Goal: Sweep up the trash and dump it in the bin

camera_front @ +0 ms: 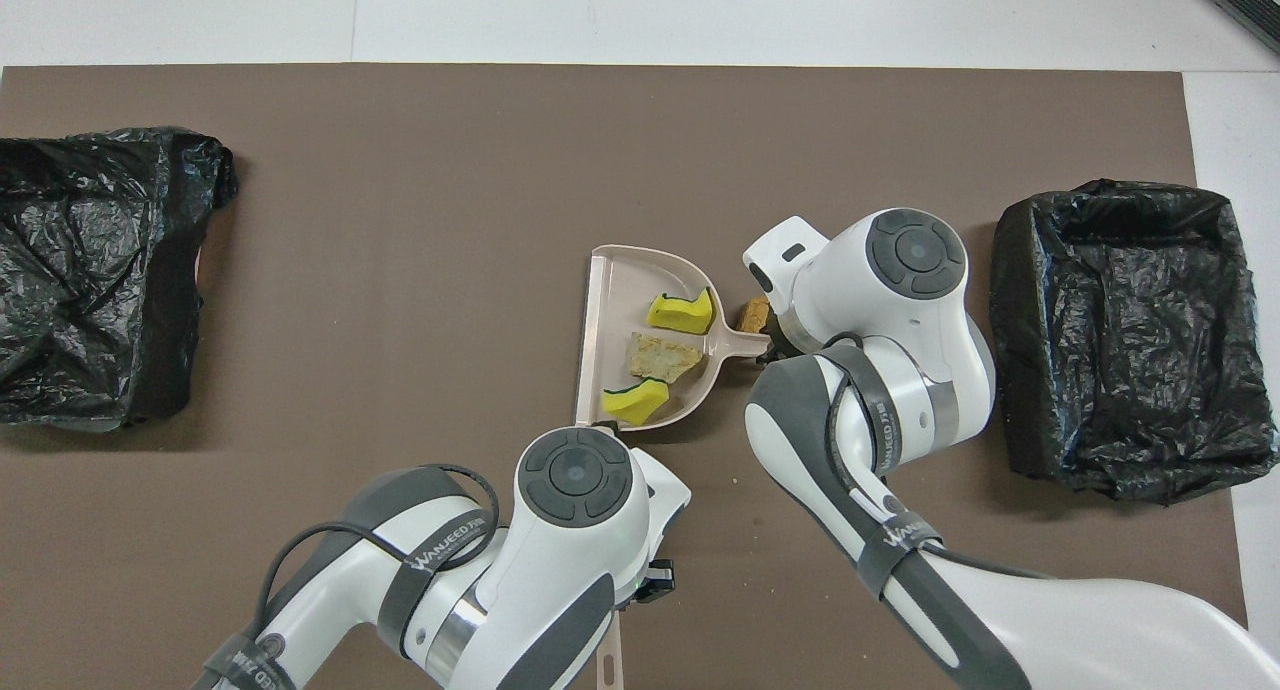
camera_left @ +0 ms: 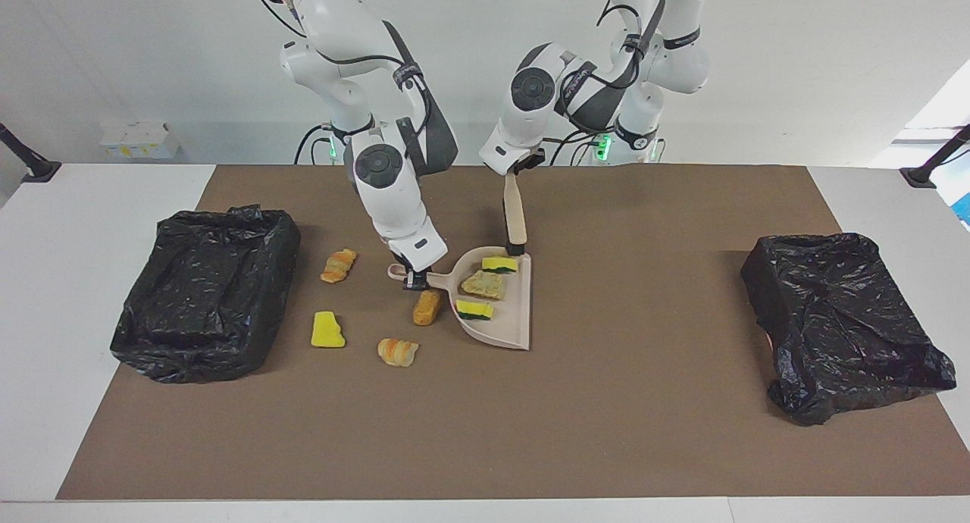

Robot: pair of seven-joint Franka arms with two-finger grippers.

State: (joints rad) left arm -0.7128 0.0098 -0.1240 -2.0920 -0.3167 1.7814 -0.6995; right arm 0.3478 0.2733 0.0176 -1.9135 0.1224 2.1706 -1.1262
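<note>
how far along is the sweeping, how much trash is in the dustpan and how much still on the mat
Done: three scraps lie in the dustpan: two yellow-green sponge chunks and a tan piece.

In hand: the right tool grips the dustpan's handle; the left tool holds the hand brush at the pan's rim.

Left: four scraps on the mat. Nothing dumped in the nearby bin yet.

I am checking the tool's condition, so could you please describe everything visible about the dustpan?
The dustpan is beige, plastic-looking, with a flat tray, a raised curved back wall and a short handle. It lies flat on the brown mat, mid-table. The right gripper is shut on its handle. Three scraps lie inside; the brush stands at its rim.
</note>
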